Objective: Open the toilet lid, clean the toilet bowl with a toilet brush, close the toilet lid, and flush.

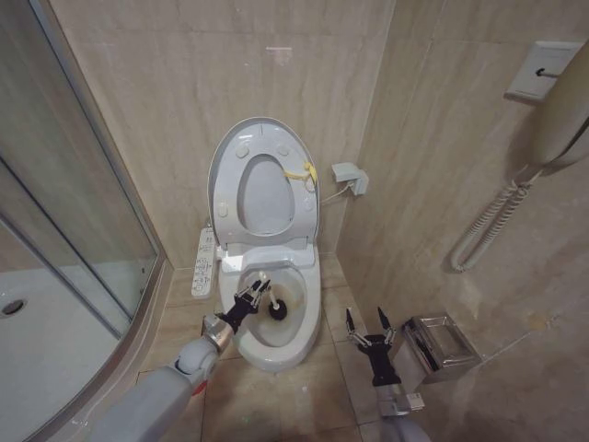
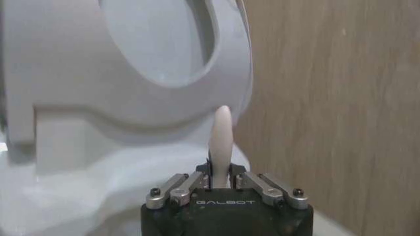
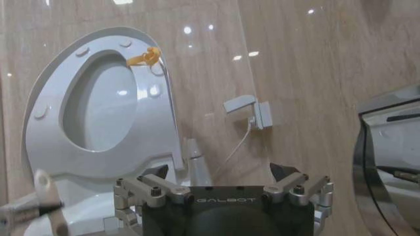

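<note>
Your way into the white ceramic oval toilet bowl [image 1: 276, 345] from above is open; the raised glossy white lid [image 1: 264, 184] blocks behind it, the beige tiled wall [image 1: 442, 212] crowds its right.

toilet brush [image 1: 277, 307] in toilet bowl [image 1: 308, 322], toilet lid [image 1: 224, 161] upright behind

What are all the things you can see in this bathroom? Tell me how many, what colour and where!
toilet lid: one, white with a yellow tag, raised against the back wall
seat ring: one, white, raised against the lid
toilet bowl: one, white, on the floor, centre
button panel: one, white, on the bowl's left side
toilet brush: one, white handle, dark head, inside the bowl
shower screen: one, glass, far left
wall phone: one, cream with coiled cord, right wall
metal bin: one, silver, floor at right
left gripper: one, black, holding the brush handle over the bowl
right gripper: one, black, open, beside the bin
</note>
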